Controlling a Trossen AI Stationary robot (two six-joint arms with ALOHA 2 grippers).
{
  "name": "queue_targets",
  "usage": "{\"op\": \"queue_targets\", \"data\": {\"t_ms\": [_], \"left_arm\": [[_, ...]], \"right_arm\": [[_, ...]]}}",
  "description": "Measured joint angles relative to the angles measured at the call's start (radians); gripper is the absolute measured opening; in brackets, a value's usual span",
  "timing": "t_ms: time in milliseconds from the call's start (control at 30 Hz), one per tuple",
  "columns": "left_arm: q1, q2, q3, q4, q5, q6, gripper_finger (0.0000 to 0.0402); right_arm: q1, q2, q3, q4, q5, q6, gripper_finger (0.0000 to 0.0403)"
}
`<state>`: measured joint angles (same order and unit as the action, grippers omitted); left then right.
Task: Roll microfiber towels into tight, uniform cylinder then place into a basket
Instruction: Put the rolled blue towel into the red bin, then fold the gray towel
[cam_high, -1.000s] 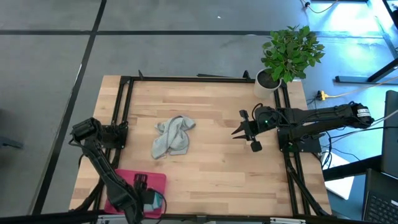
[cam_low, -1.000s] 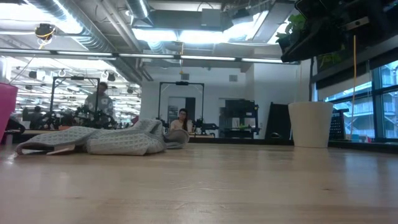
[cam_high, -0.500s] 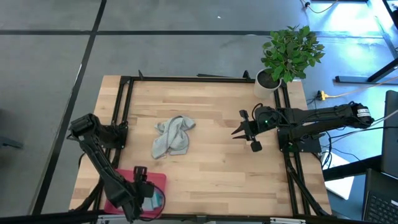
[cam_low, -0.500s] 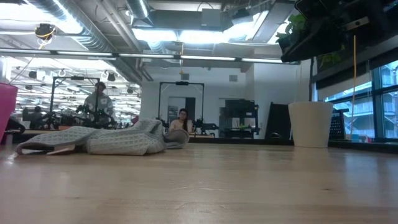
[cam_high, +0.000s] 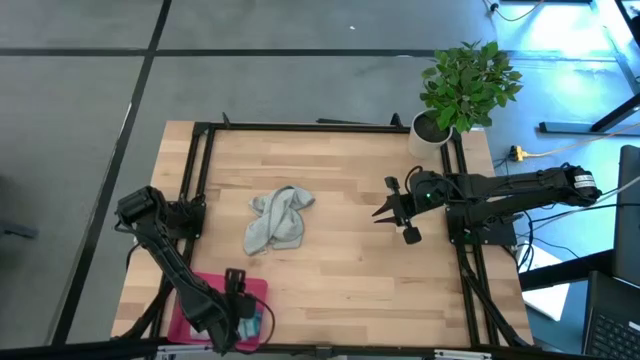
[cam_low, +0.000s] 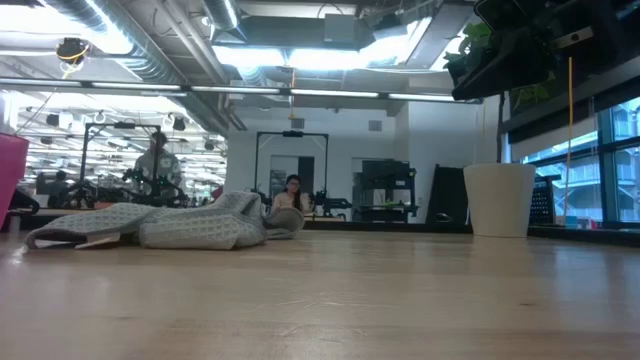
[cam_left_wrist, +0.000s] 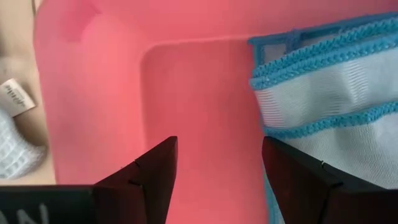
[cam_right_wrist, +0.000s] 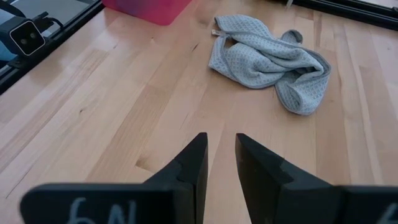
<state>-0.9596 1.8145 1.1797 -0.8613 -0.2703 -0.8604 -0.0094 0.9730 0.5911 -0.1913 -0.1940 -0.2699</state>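
The light grey towel (cam_high: 277, 220) lies crumpled on the wood table, left of its middle; it also shows in the low view (cam_low: 150, 225) and the right wrist view (cam_right_wrist: 270, 53). The pale blue towel (cam_left_wrist: 329, 81) lies bunched in the pink-red tray (cam_left_wrist: 199, 93) at the table's near left (cam_high: 258, 288). My left gripper (cam_left_wrist: 217, 180) is open over the tray floor, beside the blue towel; whether a finger touches it, I cannot tell. My right gripper (cam_right_wrist: 221, 162) hovers at the table's right (cam_high: 383, 212), pointing toward the grey towel, its fingers a narrow gap apart and empty.
A white pot with a green plant (cam_high: 432, 128) stands at the far right corner; it also shows in the low view (cam_low: 498, 200). A black frame (cam_high: 300, 127) runs along the table's edges. Bare wood lies between the grey towel and my right gripper.
My left gripper has shifted a little over the tray, first toward the far edge, then toward the table's right. Both towels lie as before.
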Motion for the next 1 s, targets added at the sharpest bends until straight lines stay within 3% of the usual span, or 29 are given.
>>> {"op": "queue_targets", "data": {"t_ms": [600,1000], "left_arm": [[0.004,0.0,0.0,0.08,0.077,-0.02,0.0222],[0.004,-0.091,-0.001,0.003,-0.025,-0.027,0.0222]], "right_arm": [[0.0,0.0,0.0,0.0,0.0,0.0,0.0084],[0.0,0.0,0.0,0.0,0.0,0.0,0.0084]]}}
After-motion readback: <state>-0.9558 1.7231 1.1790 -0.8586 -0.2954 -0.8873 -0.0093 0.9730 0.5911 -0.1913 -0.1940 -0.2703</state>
